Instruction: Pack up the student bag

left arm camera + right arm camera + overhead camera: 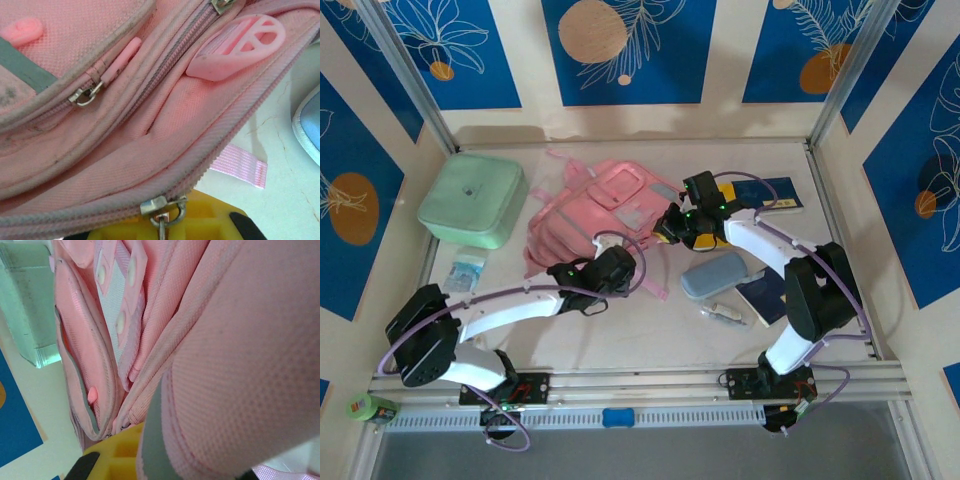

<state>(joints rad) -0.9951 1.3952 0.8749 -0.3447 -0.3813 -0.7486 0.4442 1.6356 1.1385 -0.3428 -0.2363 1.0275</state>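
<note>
The student bag [590,212], a soft pink backpack, lies flat in the middle of the table. My left gripper [623,268] sits at its near right edge. In the left wrist view that gripper [162,233] is shut on the metal zipper pull [162,209] of the bag's [165,125] outer zip. My right gripper [668,228] is at the bag's right side. In the right wrist view it [160,471] is shut on a thick fold of the bag's pink fabric [240,370] with grey-green trim; its fingertips are hidden by the cloth.
A mint-green lidded box [472,200] stands left of the bag, with a small packet [468,270] in front of it. A grey-blue pencil case [713,275], a pen [725,315] and dark blue notebooks [766,296] lie to the right. Walls close in on three sides.
</note>
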